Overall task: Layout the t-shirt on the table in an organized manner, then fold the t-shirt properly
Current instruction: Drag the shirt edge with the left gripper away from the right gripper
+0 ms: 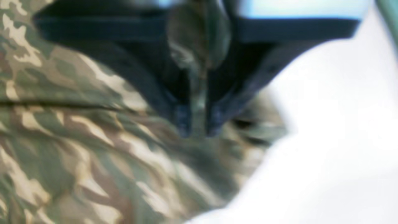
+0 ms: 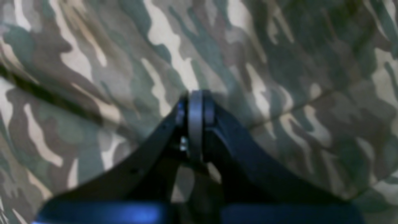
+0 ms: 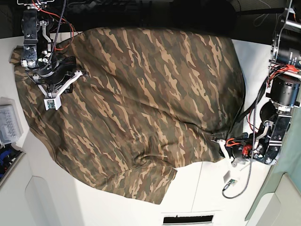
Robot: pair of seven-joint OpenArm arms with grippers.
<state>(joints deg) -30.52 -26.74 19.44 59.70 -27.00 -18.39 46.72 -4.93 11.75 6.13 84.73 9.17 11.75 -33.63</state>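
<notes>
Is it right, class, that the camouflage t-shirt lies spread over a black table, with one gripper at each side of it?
Not quite: the table is white, not black, as the base view shows. The rest holds: the camouflage t-shirt lies spread over it, with the right gripper at one side and the left gripper at the other.

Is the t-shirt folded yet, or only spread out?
Spread, not folded: in the base view the t-shirt lies open across the table, wrinkled, with one corner turned near the front edge.
</notes>
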